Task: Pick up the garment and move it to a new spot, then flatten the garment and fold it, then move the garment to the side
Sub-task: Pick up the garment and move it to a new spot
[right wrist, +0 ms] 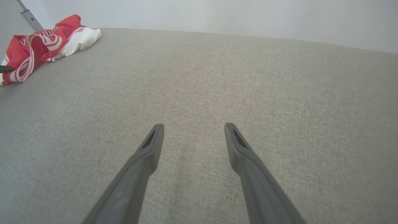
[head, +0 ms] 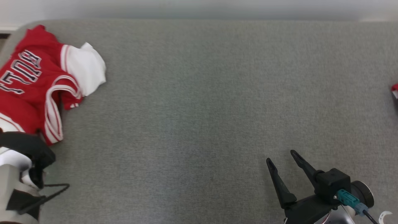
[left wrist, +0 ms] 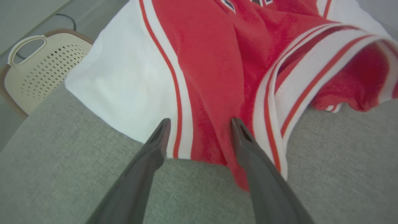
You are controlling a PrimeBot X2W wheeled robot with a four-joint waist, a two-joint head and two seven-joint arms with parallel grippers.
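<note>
Head view: the crumpled red-and-white basketball jersey (head: 34,81) lay at the far left corner of the grey padded worktop (head: 199,93). The right gripper (head: 280,156) hung near the near right corner, fingers spread and holding nothing.

Left wrist view: the left gripper (left wrist: 200,121) had its fingers spread, tips astride the jersey's near hem, with nothing clamped. A cream perforated basket (left wrist: 40,71) stood beyond the left edge.

Right wrist view: open fingers over bare worktop, with the jersey well apart.

Risk: closing on the hem alone would probably pinch one layer. The jersey could then slip free or drag off the left edge.
</note>
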